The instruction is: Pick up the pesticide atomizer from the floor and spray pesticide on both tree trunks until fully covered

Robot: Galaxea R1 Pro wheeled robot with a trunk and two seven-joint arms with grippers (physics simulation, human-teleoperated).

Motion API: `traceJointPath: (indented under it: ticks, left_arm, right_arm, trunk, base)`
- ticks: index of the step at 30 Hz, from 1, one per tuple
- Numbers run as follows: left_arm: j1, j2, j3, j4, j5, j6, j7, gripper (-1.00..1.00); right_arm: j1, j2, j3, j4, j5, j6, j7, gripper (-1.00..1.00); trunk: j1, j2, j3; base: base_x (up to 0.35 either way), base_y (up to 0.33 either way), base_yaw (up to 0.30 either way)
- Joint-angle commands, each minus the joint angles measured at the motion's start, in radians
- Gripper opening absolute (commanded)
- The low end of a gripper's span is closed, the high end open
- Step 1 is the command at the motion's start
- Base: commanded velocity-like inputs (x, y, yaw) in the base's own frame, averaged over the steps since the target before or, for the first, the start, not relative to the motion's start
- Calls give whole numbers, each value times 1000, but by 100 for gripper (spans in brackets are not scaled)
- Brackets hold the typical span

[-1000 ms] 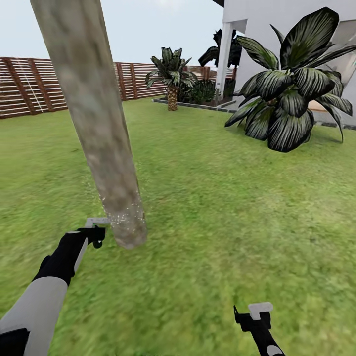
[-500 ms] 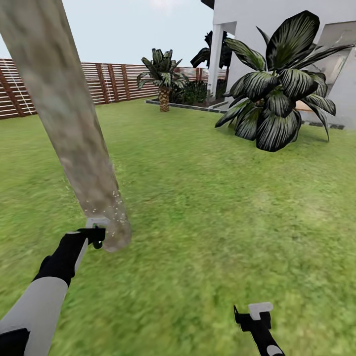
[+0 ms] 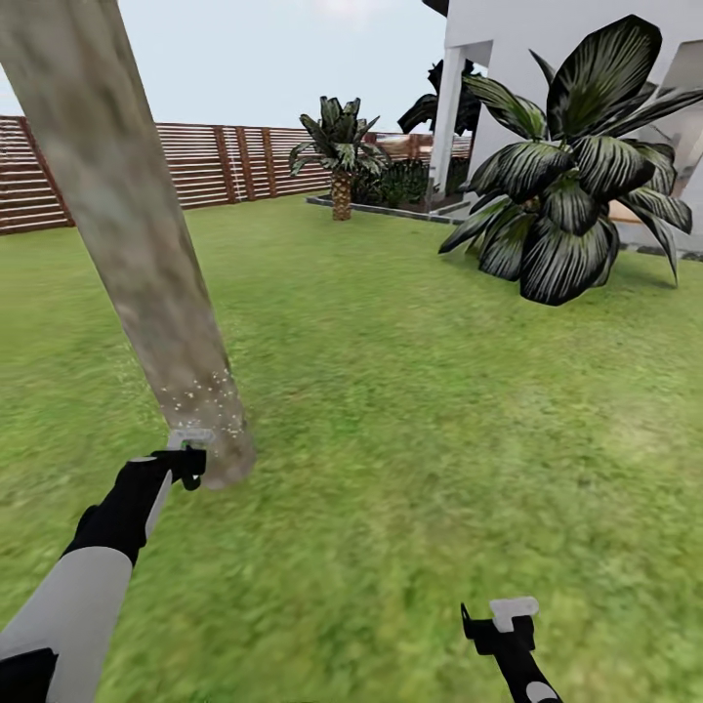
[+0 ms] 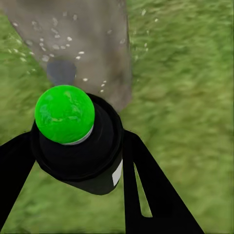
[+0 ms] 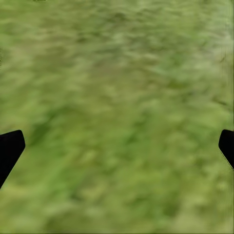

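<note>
Lawn [image 3: 410, 410] fills the head view, with slatted fence [image 3: 195, 166] across the upper left and a white house wall [image 3: 508, 49] at upper right. Tree trunk [image 3: 137, 244] leans from the upper left corner down to lower left of centre; pale specks dot its base, presumably spray deposit. Left end effector [image 3: 186, 459] sits just beside that base, clamped on the pesticide atomizer [image 4: 78, 141]; in the left wrist view the dark bottle sits between the two black fingers [image 4: 146, 195], its top reading bright green, aimed at the speckled bark. Judgement: held low and close so the spray lands on the trunk; coverage higher up looks unfinished. Right end effector [image 3: 503, 620] hangs at the lower right over bare grass, its fingertips [image 5: 9, 148] wide apart, holding nothing. Broad-leaved plant [image 3: 576, 186] at upper right and small palm [image 3: 340, 156] near the fence stand well apart from the trunk; nothing blocks the spray line.
</note>
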Motion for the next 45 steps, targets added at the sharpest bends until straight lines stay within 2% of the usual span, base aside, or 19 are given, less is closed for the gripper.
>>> traceJointPath:
  ticks: [1, 7, 8, 11, 18, 21, 25, 28, 30, 31, 32, 33, 34, 36, 38, 39, 40, 43, 45]
  left_arm:
    - [-1, -1, 0, -1, -11, 4, -9, -100]
    - [-17, -4, -5, -1, -10, 5, -8, -100]
    - [-18, -19, -6, -3, -11, 5, -8, -100]
    - [-16, -21, -3, -27, -12, 5, -8, -100]
    - [-14, -4, 3, -42, -17, 6, -8, -100]
    - [2, 30, 3, -34, -17, 5, -8, -100]
    - [105, 36, 1, 5, -9, -21, -12, -100]
    - [185, 32, -5, 9, -9, -145, -37, -100]
    - [212, 40, -11, 32, -15, -208, -118, -100]
    - [220, 53, -13, 76, -47, -271, -253, -100]
    - [221, 72, -14, 108, -116, -322, -382, -100]
    - [219, 83, -12, 123, -187, -357, -476, -100]
    - [217, 88, -12, 130, -252, -384, -558, -100]
    - [216, 92, -11, 136, -341, -411, -665, -100]
    - [219, 92, -12, 138, -386, -421, -720, -100]
    - [220, 89, -23, 138, -409, -424, -749, -100]
    - [220, 88, -39, 138, -419, -424, -765, -100]
    - [220, 82, -151, 136, -437, -425, -824, -100]
    - [220, 78, -176, 126, -437, -425, -834, -100]
  right_arm:
    - [-1, 0, -5, 2, 11, -4, -5, 100]
    - [-1, 0, -5, 2, 11, -4, -4, 100]
    - [-1, 0, -5, 2, 11, -4, -4, 100]
    - [-1, 0, -5, 2, 11, -4, -4, 100]
    - [0, -1, -5, 2, 11, -4, -4, 100]
    - [-1, -2, -5, 2, 11, -4, -3, 100]
    - [-1, 0, -5, 1, 12, -4, -2, 100]
    - [-1, 3, -2, -6, 22, -4, 2, 100]
    - [-1, 0, 36, -36, 78, -1, 5, 100]
    - [-1, 0, 80, -82, 138, 2, 16, 100]
    - [-2, 2, 109, -106, 176, 4, 58, 100]
    - [-6, 4, 121, -116, 195, 5, 124, 100]
    - [-14, 7, 128, -122, 209, 6, 213, 100]
    - [-35, 8, 137, -138, 236, 21, 380, 100]
    - [-49, 10, 140, -184, 265, 73, 515, 100]
    - [-56, 12, 140, -233, 276, 108, 614, 100]
    - [-57, 12, 140, -252, 278, 116, 648, 100]
    - [-59, 40, 140, -303, 283, 130, 721, 100]
    - [-60, 65, 145, -308, 308, 132, 730, 100]
  trunk:
    - [0, 0, -1]
    - [0, 0, -1]
    - [0, 0, -1]
    - [0, 0, -1]
    - [0, 0, -1]
    - [0, 0, -1]
    - [0, 0, -1]
    - [0, 0, -1]
    - [0, 0, -1]
    - [0, 0, -1]
    - [0, 0, -1]
    - [0, 0, -1]
    - [0, 0, -1]
    - [0, 0, -1]
    - [0, 0, -1]
    - [0, 0, -1]
    - [0, 0, -1]
    - [0, 0, -1]
    - [0, 0, -1]
  base:
    - [0, -274, 274]
    - [-54, -274, 274]
    - [-16, -274, 34]
    - [82, -264, 10]
    - [195, -151, 0]
    - [61, -12, 0]
    - [5, -1, 0]
    - [0, 0, 0]
    - [0, 0, 0]
    - [0, 0, 0]
    - [0, 0, 0]
    - [0, 0, 0]
    - [0, 0, 0]
    - [0, 0, 0]
    - [0, 0, 0]
    - [0, 0, 0]
    - [0, 0, 0]
    - [0, 0, 0]
    - [0, 0, 0]
